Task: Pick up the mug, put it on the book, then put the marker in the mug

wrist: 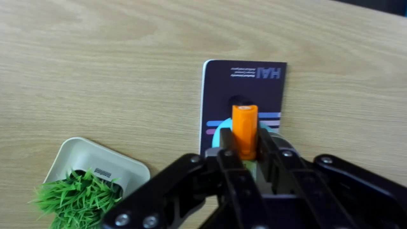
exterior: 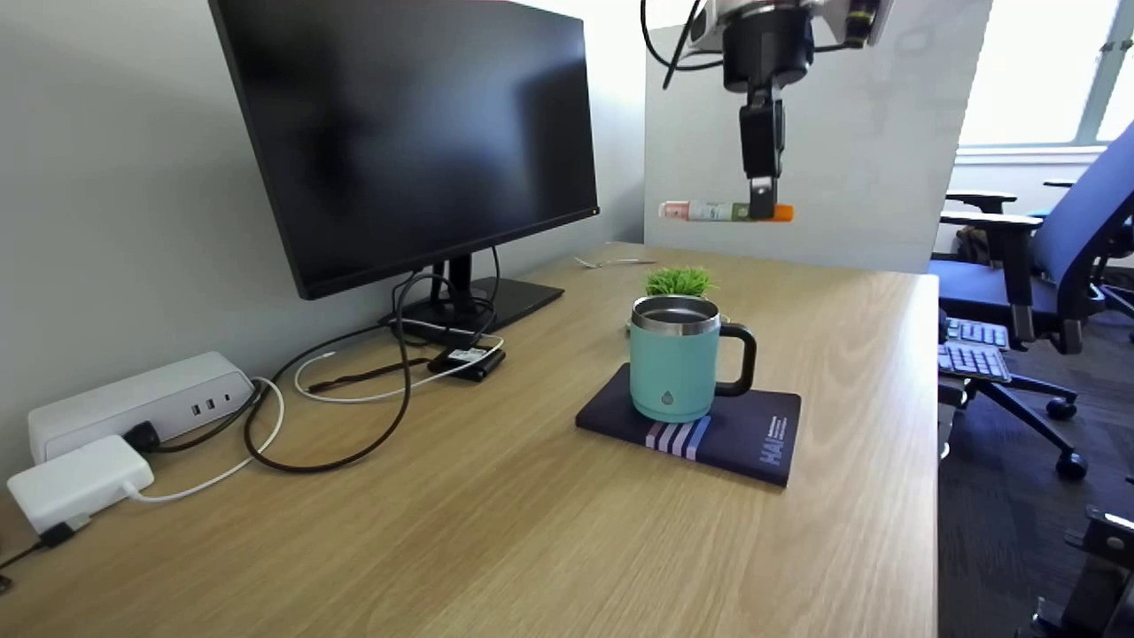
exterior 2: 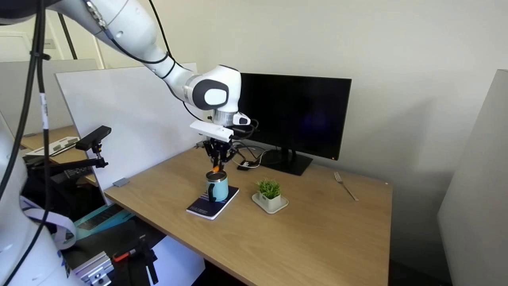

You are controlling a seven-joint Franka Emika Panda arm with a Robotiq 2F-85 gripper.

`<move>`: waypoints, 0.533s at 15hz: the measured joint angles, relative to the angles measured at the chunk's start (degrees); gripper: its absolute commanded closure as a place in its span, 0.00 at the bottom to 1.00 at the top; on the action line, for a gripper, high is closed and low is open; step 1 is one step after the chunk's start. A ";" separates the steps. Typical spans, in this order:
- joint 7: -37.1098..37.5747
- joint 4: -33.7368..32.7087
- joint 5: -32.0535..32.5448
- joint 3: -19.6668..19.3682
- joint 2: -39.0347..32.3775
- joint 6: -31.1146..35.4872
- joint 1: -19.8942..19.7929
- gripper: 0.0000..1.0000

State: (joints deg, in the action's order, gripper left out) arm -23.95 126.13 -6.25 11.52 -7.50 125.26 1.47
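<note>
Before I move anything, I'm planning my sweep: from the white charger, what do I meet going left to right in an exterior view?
In an exterior view: white charger, black monitor, teal mug, blue office chair.

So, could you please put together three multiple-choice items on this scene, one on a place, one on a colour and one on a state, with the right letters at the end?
1. Where does the mug stand?
A) on the chair
B) on the book
C) on the monitor's stand

2. What colour is the top of the potted plant?
A) green
B) red
C) purple

3. In what state is the gripper?
A) open, holding nothing
B) shut on the mug
C) shut on the marker

Right letters:
1. B: in both exterior views the mug's base rests on the dark cover.
2. A: the tuft shows green in all three views.
3. C: in an exterior view the marker is held level above the desk, and the wrist view shows it pinched from both sides.
</note>
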 measured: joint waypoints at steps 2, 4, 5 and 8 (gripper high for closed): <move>0.75 -2.98 -3.72 -0.14 1.85 -8.66 0.46 0.95; 2.77 -6.99 -6.76 -0.70 2.37 -16.33 0.58 0.95; 3.90 -9.21 -8.28 -1.16 2.20 -19.85 0.57 0.95; 7.71 -16.06 -12.80 -2.54 -0.11 -27.97 0.56 0.95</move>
State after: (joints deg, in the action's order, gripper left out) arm -16.24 110.07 -19.05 8.97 -7.61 97.29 2.03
